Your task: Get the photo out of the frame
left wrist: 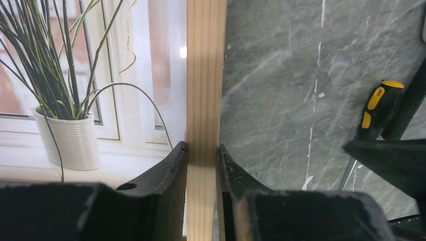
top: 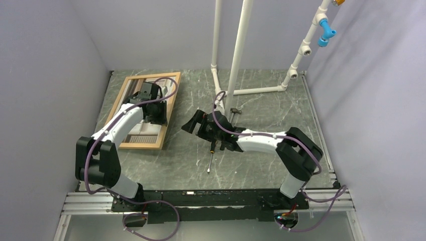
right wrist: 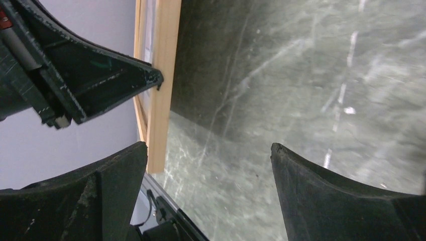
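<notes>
The photo [left wrist: 75, 100], a paper print of a potted plant, lies inside the frame [left wrist: 203, 75] on the table's left side, long axis running away from the arms. The left claw [left wrist: 202, 165] pinches the frame's smooth pale wooden right rail. The right claw [right wrist: 208, 146] gapes wide, further right over the marbled table [left wrist: 301, 75].

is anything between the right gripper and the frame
Nothing visible. Only bare table lies between the open right gripper and the wooden side of the frame. The left gripper is clamped on that same side, taking up part of it. The screwdriver lies under the right arm, outside the gap.
</notes>
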Robot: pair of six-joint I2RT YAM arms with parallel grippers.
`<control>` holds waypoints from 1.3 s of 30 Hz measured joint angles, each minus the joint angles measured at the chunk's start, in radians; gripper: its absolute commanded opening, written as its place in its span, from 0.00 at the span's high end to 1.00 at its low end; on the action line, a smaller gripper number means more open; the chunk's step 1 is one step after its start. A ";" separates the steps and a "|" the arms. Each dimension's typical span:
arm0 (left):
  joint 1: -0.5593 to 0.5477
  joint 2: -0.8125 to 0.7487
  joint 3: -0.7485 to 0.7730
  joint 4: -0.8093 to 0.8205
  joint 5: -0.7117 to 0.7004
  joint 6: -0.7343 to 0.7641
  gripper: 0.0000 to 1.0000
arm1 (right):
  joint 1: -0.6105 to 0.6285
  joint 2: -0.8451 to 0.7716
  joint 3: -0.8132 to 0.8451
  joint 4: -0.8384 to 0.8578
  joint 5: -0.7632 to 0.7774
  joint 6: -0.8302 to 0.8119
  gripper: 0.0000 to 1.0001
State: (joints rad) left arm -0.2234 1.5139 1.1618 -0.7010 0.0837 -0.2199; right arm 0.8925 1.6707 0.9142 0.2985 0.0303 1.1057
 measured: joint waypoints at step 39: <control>-0.016 -0.248 -0.053 -0.001 0.078 -0.001 1.00 | 0.059 0.295 0.437 -0.051 0.204 0.117 0.32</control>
State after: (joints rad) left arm -0.2398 1.2659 1.1088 -0.7021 0.1616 -0.2207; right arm 0.9512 1.9656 1.3514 0.2478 0.2340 1.2232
